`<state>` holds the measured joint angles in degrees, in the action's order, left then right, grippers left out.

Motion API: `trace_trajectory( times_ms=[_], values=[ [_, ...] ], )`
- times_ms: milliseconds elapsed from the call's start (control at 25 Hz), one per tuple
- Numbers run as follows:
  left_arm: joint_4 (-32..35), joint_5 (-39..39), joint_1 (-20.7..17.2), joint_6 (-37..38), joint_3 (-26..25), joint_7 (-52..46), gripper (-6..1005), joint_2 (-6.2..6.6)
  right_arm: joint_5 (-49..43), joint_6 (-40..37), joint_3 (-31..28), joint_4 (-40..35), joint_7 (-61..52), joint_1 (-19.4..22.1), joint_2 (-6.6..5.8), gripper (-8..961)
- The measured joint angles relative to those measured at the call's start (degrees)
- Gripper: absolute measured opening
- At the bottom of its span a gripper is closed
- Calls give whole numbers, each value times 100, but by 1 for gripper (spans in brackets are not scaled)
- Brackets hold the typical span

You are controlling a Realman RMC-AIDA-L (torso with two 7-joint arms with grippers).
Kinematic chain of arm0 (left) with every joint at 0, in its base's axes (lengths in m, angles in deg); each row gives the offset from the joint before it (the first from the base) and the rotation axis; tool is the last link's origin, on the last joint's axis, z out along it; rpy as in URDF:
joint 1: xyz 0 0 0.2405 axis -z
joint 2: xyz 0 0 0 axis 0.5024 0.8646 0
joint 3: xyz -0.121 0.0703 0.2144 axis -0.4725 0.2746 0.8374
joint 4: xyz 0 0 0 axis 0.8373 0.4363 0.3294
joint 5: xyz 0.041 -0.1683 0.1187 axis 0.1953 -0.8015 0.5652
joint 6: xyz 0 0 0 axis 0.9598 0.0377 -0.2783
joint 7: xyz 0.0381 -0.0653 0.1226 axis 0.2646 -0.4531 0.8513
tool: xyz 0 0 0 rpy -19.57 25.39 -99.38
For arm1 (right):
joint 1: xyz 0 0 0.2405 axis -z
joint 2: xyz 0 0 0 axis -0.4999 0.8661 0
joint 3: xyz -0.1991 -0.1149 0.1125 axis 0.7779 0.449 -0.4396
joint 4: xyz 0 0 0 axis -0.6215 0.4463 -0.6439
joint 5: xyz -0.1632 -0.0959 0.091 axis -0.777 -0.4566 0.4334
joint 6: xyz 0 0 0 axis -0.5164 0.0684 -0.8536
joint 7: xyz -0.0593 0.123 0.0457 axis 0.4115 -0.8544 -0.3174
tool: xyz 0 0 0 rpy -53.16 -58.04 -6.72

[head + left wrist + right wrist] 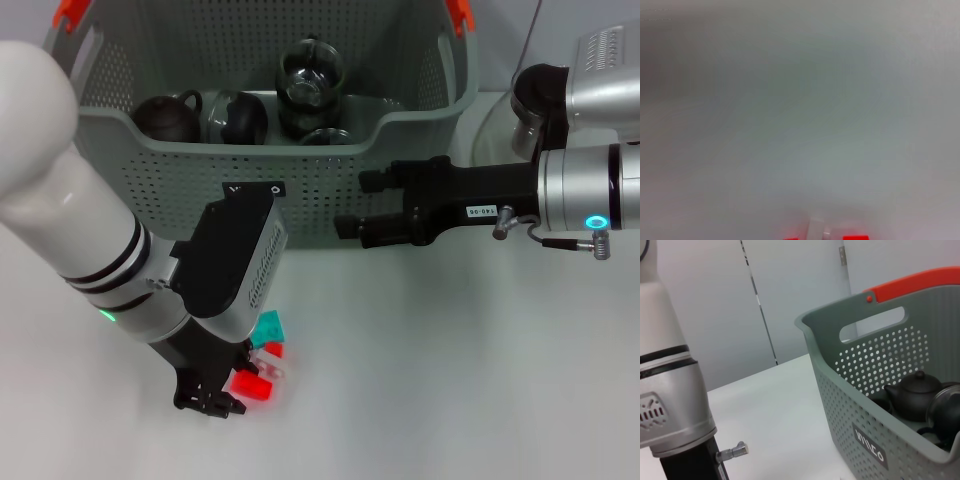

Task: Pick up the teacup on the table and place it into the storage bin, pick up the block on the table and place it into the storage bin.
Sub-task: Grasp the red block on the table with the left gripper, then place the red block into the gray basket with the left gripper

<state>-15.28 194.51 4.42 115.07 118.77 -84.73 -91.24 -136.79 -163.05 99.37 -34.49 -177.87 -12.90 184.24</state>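
Red and teal blocks (262, 365) are lying on the near worktop (450, 380) under the left gripper (215, 395), jaws part open, while teaware is already sitting in the far storage bin (150, 170); the right gripper (365, 205) is hovering empty, jaws parted.

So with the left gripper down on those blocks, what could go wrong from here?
1. The red, white and teal blocks sit bunched at the left gripper; closing may catch or scatter neighbours.
2. The bin already holds a dark teapot and glassware; a dropped block could strike them.
3. The right gripper hangs before the bin, near the left arm's likely path.
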Motion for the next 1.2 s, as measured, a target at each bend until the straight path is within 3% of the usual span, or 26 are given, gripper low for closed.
trace_trajectory(
  times_ms=[280,880,1120,1200],
  values=[
    [-8,-36,-4,-68,56,-24,381,-8,0,0,14,-1,0,0,0,851],
    [22,-110,-4,-266,359,-366,223,-18,0,0,30,-2,0,22,-6,851],
    [336,-277,-16,216,125,-419,201,-2,0,-10,29,-17,0,45,-9,851],
    [502,-402,-5,615,-204,-479,194,0,-1,-22,31,-21,0,45,-9,851]
  ],
)
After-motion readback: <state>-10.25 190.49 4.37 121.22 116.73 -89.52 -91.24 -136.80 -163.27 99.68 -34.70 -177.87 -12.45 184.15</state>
